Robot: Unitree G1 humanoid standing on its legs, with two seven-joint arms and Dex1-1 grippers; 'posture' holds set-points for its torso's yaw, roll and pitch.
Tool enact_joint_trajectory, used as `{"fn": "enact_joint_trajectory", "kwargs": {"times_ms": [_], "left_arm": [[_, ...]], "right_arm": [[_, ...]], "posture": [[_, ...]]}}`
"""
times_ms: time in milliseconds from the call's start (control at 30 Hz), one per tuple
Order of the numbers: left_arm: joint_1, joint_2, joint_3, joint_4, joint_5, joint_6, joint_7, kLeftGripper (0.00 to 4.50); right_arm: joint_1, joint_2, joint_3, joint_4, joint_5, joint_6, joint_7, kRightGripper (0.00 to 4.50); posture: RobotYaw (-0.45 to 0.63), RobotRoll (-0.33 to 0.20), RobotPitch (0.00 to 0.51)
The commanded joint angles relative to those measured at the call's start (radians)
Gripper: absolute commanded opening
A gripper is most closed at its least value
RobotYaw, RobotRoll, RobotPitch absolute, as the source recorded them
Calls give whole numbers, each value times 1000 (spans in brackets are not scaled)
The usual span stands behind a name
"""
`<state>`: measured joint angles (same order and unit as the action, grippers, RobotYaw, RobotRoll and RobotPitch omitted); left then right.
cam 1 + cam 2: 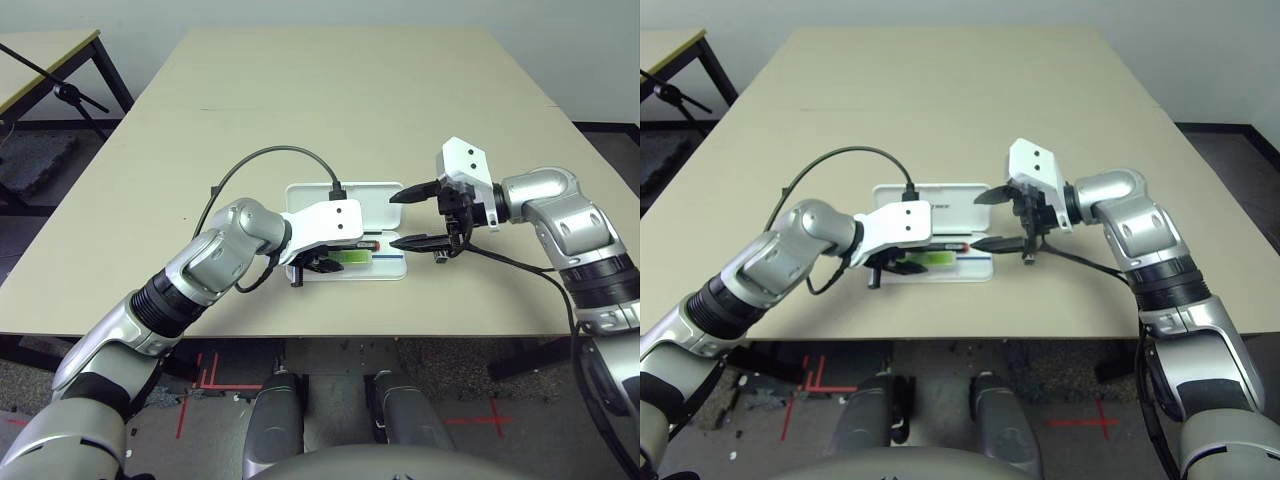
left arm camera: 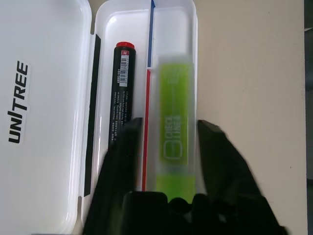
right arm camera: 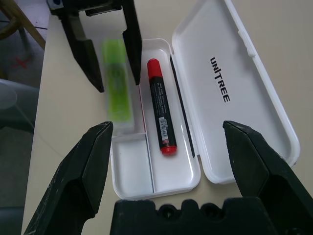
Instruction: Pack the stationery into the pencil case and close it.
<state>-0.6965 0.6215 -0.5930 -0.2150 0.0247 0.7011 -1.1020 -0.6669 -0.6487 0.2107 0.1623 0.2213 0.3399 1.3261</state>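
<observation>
Two things are sitting in my pencil case (image 3: 182, 189) right now: the marker (image 3: 162, 110) and the green bar (image 3: 118, 93). The case is lying open on the table (image 1: 330, 110), with its lid (image 3: 208, 122) folding back on the far side and showing the UNITREE lettering. The marker, black with red at both ends, is lying in the long compartment on the hinge side, running lengthwise. The green bar is lying in the slot next to it, over the divider, also lengthwise. A smaller compartment (image 3: 131, 164) is sitting at the end of that slot, towards my right. A line is running along the divider, red (image 2: 147, 122) beside the bar and blue (image 2: 151, 34) beside the small compartment.

My left gripper (image 3: 120, 87) is hovering over the case with its fingers spreading apart, one on each side of the bar, leaving gaps. My right gripper (image 3: 167, 125) is holding its fingers wide at the right end of the case.

Annoyingly, my left gripper is hiding the case's left end from my head view. In the left wrist view its fingers are covering part of the marker, and the lid is running out of frame. I'm not able to tell whether the bar is sitting totally flat.
</observation>
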Motion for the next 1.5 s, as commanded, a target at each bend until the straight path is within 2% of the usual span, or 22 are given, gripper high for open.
{"fn": "enact_joint_trajectory", "kwargs": {"times_ms": [33,100,133,567,667,833,967,1167,1233,1367,1500], "left_arm": [[13,18,12,-15,-6,-5,-15,3672],[16,26,20,-20,-12,-5,-17,4427],[19,36,29,-24,-12,-8,-15,4469],[96,193,221,-110,-89,-65,-37,4469],[123,222,323,-129,-163,-106,-60,4469],[171,293,438,-171,-243,-116,-92,4469],[189,303,448,-188,-264,-114,-84,4469],[190,290,423,-170,-250,-131,-61,4469],[191,288,414,-161,-240,-142,-55,4469],[194,282,398,-149,-228,-158,-48,4469],[186,272,381,-137,-218,-166,-43,4469]], "right_arm": [[5,-3,3,6,-6,-10,0,4500],[4,-2,4,8,-6,-12,0,4500],[4,-1,5,9,-7,-12,0,4500],[17,-15,8,-2,-8,2,3,4500],[28,-45,3,-38,-27,84,-41,4500],[61,-69,-36,-127,16,212,-90,4500],[92,-74,-52,-190,39,290,-128,4500],[124,-62,-84,-337,69,581,-302,4500],[123,-29,-115,-376,74,718,-399,4500],[100,148,-229,-425,19,1020,-674,4500],[112,277,-294,-456,-30,1120,-848,4500]], "posture": [[-31,0,76],[-31,0,76],[-25,0,76],[-18,0,75],[-14,0,77],[-11,0,80],[-10,0,81],[-12,0,84],[-16,0,84],[-27,0,83],[-33,0,81]]}}
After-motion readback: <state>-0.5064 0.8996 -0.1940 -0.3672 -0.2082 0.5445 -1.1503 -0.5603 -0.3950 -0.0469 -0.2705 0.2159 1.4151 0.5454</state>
